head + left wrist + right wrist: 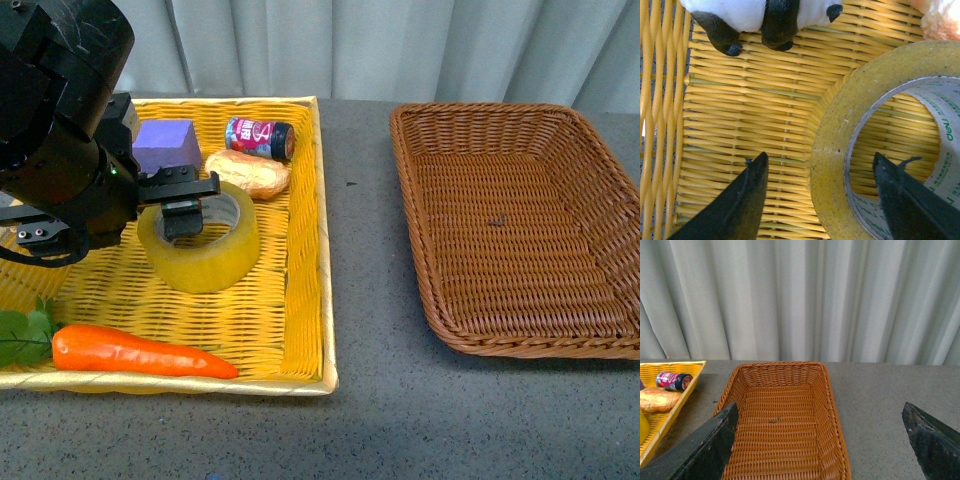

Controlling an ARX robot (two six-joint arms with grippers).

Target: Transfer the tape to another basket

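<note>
Green lettering on the tape point(832, 150) core, illegible.

Front overview, wrists nearer (right shares basket point(520, 260))

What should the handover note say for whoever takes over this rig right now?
Left end effector: open, one finger inside the core of the tape, one outside; not yet closed.
Right end effector: open, holding nothing, looking onto the brown basket.
The tape sits in the yellow tray.
Done: the grasp is lined up.
Left: close, lift, carry to the brown basket, release.
</note>
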